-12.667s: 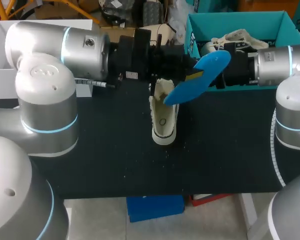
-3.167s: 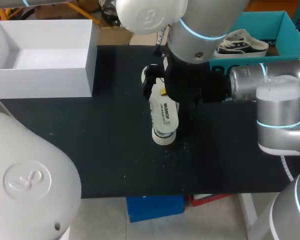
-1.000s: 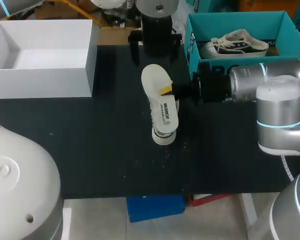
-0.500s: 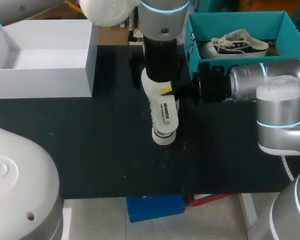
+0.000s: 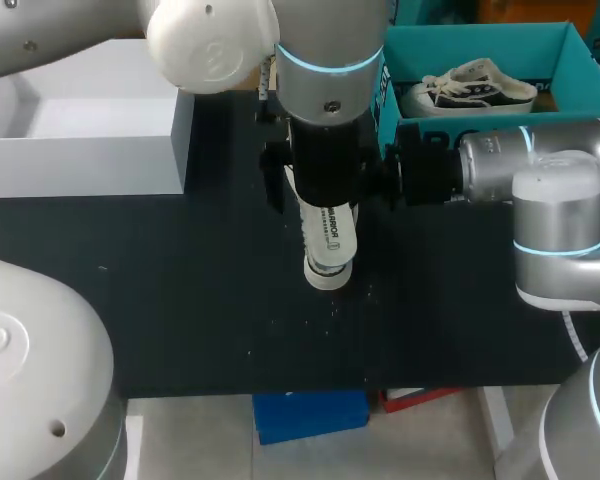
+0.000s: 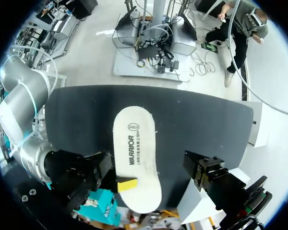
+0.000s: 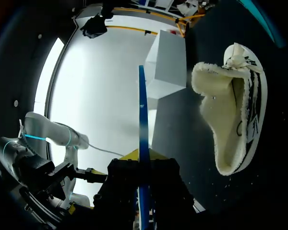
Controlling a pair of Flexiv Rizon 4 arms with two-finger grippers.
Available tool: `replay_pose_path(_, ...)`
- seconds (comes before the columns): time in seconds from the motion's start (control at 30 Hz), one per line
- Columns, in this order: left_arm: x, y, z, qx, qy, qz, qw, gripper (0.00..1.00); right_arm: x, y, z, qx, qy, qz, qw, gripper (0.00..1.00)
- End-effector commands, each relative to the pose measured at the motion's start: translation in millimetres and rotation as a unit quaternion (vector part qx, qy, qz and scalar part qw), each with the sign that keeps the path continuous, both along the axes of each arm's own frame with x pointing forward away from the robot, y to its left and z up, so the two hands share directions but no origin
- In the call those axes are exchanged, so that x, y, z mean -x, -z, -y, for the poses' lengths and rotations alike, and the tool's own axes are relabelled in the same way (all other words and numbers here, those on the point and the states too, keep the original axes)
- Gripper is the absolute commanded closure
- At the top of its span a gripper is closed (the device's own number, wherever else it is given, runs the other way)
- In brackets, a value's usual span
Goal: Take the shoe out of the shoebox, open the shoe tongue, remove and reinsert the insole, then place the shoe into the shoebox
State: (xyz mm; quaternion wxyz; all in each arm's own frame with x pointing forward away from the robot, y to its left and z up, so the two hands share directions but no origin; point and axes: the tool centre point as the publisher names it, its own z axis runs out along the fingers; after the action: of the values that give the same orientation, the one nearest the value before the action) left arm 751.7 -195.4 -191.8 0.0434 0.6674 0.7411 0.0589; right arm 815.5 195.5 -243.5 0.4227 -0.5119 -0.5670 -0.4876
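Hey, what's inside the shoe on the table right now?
Fuzzy cream lining shows inside the shoe; its toe end is hidden by the upper. The insole is outside, held in the right tool.

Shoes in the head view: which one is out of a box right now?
The shoe lying on the black table, mid-view; the other shoe sits inside the teal shoebox at the far right.

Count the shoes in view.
2. One white fabric sneaker lies opening-up on the black table under my left arm. One white sneaker with dark stripes sits in the teal cardboard box at far right. Others could be hidden beneath the arm.
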Motion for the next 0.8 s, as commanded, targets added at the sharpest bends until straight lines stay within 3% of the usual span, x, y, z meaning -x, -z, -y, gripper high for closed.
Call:
replay_pose_path(0.03, 6.2, 2, -3, 0.006, 0.001, 0.006, 1.000, 0.00, 0.3, 0, -1, 0.000, 0.001, 0.000, 1.000, 1.00)
replay_pose_path(0.23, 8.4, -1, -5, 0.032, 0.014, 0.009, 0.999, 0.00, 0.3, 0, -1, 0.000, 0.001, 0.000, 1.000, 1.00)
replay_pose_path(0.33, 9.2, 2, -18, 0.160, 0.097, 0.016, 0.982, 0.00, 0.3, 0, -1, 0.000, 0.001, 0.000, 1.000, 1.00)
replay_pose_path(0.4, 11.6, 6, -23, 0.216, 0.147, 0.036, 0.964, 0.00, 0.3, 0, -1, 0.000, 0.001, 0.000, 1.000, 1.00)
replay_pose_path(0.47, 14.3, 8, -24, 0.220, 0.160, 0.045, 0.961, 0.00, 0.3, 0, -1, 0.000, 0.001, 0.000, 1.000, 1.00)
replay_pose_path(0.63, 18.9, 16, -32, 0.286, 0.182, 0.061, 0.939, 0.00, 0.3, 0, -1, 0.000, 0.001, 0.000, 1.000, 1.00)
replay_pose_path(0.8, 19.0, 16, -33, 0.284, 0.179, 0.061, 0.940, 0.00, 0.3, 0, -1, 0.000, 0.001, 0.000, 1.000, 1.00)
